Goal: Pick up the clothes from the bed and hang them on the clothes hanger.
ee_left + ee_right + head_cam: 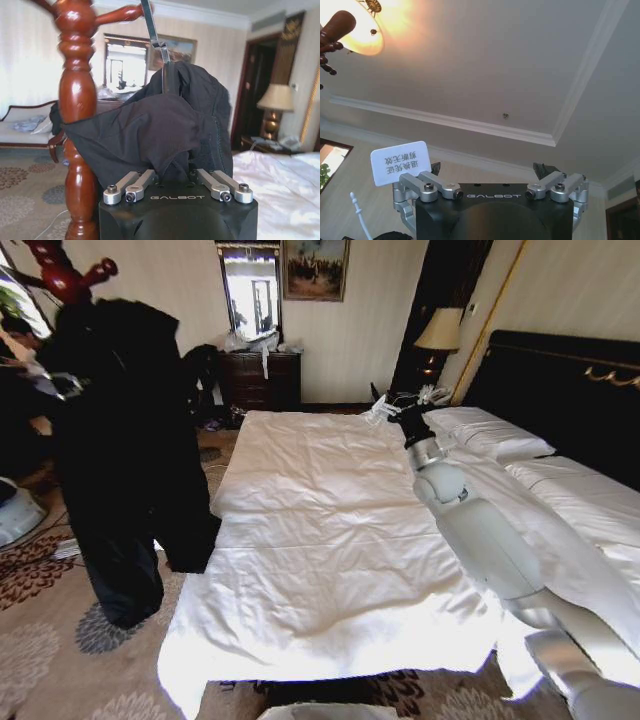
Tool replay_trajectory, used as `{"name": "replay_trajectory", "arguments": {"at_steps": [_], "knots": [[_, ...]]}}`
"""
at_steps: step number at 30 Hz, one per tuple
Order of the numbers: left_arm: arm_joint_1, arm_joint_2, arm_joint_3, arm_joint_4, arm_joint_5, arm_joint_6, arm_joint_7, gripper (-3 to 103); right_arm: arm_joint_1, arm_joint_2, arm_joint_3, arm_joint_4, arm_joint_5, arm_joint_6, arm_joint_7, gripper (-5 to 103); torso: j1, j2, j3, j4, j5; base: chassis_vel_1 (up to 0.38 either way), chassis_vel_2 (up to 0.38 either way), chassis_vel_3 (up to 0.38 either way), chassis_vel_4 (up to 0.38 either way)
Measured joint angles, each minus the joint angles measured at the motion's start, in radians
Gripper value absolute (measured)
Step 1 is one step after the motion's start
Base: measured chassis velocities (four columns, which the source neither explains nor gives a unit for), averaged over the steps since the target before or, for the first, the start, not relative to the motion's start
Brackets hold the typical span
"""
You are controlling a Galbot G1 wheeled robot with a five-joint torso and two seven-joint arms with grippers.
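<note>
The clothes, one large black coat, hang at the left beside the bed, draped against the top of the reddish-brown clothes hanger. In the left wrist view the coat bunches right in front of my left gripper. Its fingers are buried in the fabric, shut on it, close beside the turned post of the hanger. My right gripper is stretched out over the far side of the bed. It points up at the ceiling, open and holding nothing.
Pillows and a black headboard lie to the right. A dark dresser and a lamp stand at the back wall. Patterned carpet surrounds the stand, with a white object at the far left.
</note>
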Motion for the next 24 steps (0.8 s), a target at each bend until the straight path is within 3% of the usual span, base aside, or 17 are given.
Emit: {"name": "replay_trajectory", "arguments": {"at_steps": [3, 5, 7, 13, 19, 22, 24], "knots": [[-0.057, -0.061, 0.076, 0.025, 0.037, -0.033, -0.003, 19, -0.017, 0.013, 0.016, -0.005, -0.003, 0.001, 0.004, 100, 0.0, 0.0, 0.0, 0.0012, 0.0003, 0.0, 0.0, 0.0, 0.0], [-0.164, -0.124, 0.229, 0.082, 0.092, -0.068, 0.011, 19, -0.026, 0.029, 0.025, -0.019, -0.01, 0.002, 0.01, 100, 0.0, 0.0, 0.0, 0.0001, -0.0005, 0.0, 0.0, 0.0, 0.0], [-0.242, -0.168, 0.318, 0.125, 0.107, -0.078, 0.015, 19, -0.034, 0.04, 0.029, -0.026, -0.016, 0.002, 0.016, 100, 0.001, 0.0, 0.0, -0.0003, -0.0004, 0.0, 0.0, 0.0, 0.0], [-0.434, -0.242, 0.466, 0.198, 0.11, -0.077, 0.002, 19, -0.049, 0.043, 0.03, -0.028, -0.026, 0.002, 0.022, 100, 0.0, 0.0, 0.0, -0.0002, 0.0, 0.0, 0.0, 0.0, 0.0], [-0.732, -0.257, 0.692, 0.293, 0.102, 0.009, -0.044, 19, -0.055, 0.029, 0.034, -0.024, -0.028, 0.003, 0.022, 100, 0.0, 0.0, 0.0, -0.0004, 0.0003, 0.0, 0.0, 0.0, 0.0], [-0.925, -0.269, 0.822, 0.384, 0.092, 0.052, -0.045, 19, -0.055, 0.027, 0.036, -0.017, -0.027, 0.003, 0.022, 100, 0.0, 0.0, 0.0, 0.0009, 0.0003, 0.0, 0.0, 0.0, 0.0], [-0.991, -0.283, 0.871, 0.425, 0.088, 0.064, -0.044, 19, -0.055, 0.026, 0.038, -0.015, -0.027, 0.003, 0.022, 100, 0.0, 0.0, 0.0, 0.0009, 0.0005, 0.0, 0.0, 0.0, 0.0]]}}
